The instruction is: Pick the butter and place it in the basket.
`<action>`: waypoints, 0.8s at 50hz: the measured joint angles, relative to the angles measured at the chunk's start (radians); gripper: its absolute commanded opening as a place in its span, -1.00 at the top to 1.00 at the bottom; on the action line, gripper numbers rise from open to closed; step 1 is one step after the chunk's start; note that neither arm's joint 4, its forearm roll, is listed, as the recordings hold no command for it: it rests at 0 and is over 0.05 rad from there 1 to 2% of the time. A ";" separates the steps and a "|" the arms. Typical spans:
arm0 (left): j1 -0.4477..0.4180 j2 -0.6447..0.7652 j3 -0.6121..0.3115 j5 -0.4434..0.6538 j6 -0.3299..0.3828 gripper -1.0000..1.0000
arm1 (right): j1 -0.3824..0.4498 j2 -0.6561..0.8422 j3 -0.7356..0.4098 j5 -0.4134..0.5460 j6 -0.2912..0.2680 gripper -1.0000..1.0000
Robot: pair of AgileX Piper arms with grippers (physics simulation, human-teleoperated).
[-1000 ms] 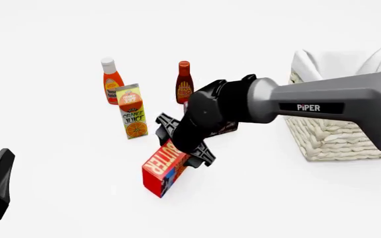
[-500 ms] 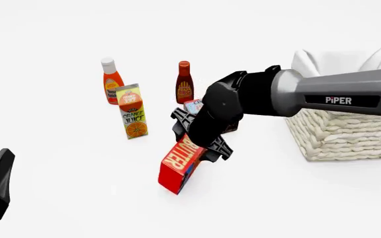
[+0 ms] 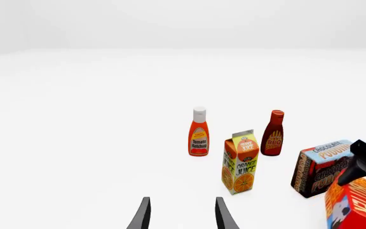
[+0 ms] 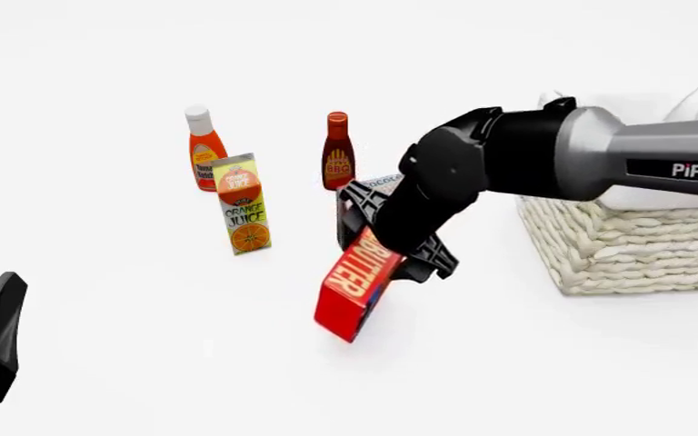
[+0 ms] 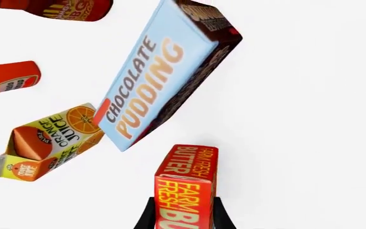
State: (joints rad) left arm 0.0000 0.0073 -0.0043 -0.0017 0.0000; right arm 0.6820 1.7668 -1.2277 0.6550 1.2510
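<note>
Front view shows my right pincer clenched on the red rectangular butter carton with pale-yellow lettering, held tilted clear of the white bench. I judge this the carry step: next it must rise and swing right over the cloth-lined rim of the cream woven wicker basket. The dark chocolate pudding box sits close behind; rightward room looks open. My left pincer rests released, well apart.

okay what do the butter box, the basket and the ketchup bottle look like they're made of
Butter: probably printed cardboard, given its flat faces and sharp edges. Basket: cream woven wicker, shown by braided rows, with white cloth folded over the rim. Ketchup bottle: likely smooth plastic, red body with white cap.
</note>
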 measured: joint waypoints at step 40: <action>0.000 0.000 0.000 0.000 0.000 -1.00 | -0.088 -0.152 -0.052 0.092 -0.076 1.00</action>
State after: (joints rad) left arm 0.0000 0.0073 -0.0043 -0.0017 0.0000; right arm 0.5936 1.6147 -1.2800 0.7473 1.1748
